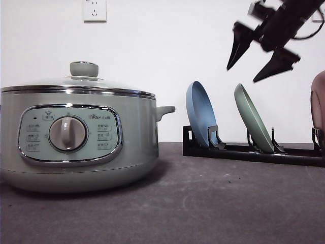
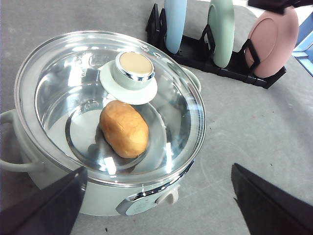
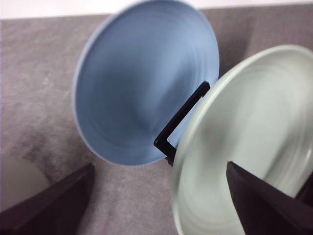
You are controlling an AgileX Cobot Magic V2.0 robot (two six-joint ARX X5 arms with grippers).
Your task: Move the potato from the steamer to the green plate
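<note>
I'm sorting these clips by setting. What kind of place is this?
Probably a lab mock-up of a kitchen: a steamer and a plate rack on a bare grey table, before a blank white wall with two sockets.

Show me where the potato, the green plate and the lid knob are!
potato (image 2: 124,129), left wrist view, middle of its skin.
green plate (image 1: 253,123), front view, its face.
lid knob (image 2: 133,67), left wrist view, its flat top.

Right end effector (image 1: 255,65) raised, jaws apart; left end effector (image 2: 159,205) likewise spread.
</note>
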